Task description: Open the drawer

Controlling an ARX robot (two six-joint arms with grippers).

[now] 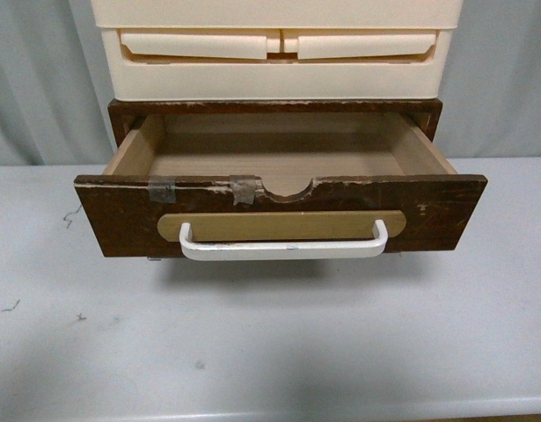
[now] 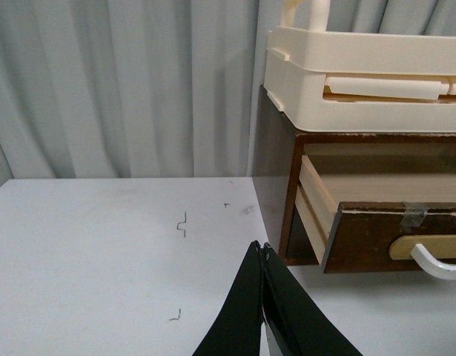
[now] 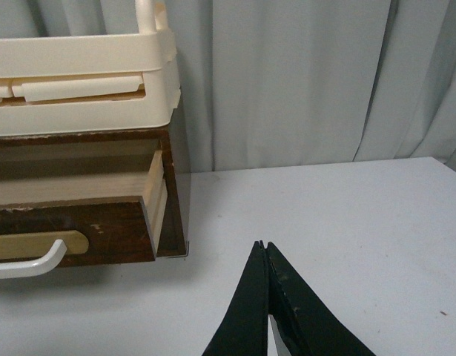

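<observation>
front view: the drawer (image 1: 279, 215) stands pulled well out of its dark brown cabinet (image 1: 274, 107), front panel toward the camera, light wood interior visible. the white bar handle (image 1: 283, 247) sits on a tan oval plate (image 1: 281, 225); two tape pieces (image 1: 244, 188) and a half-round notch mark the worn top edge. cream plastic drawers (image 1: 277, 54) rest on top of the cabinet. the unit stands on a pale table (image 1: 270, 352). neither arm appears here. left wrist view: the left gripper (image 2: 262, 256) has its black fingertips pressed together, above the table and apart from the drawer (image 2: 391, 237), which projects from the cabinet side (image 2: 272, 170). right wrist view: the right gripper (image 3: 263, 251) is likewise pressed together, holding nothing, near but clear of the drawer (image 3: 79, 230) corner.
</observation>
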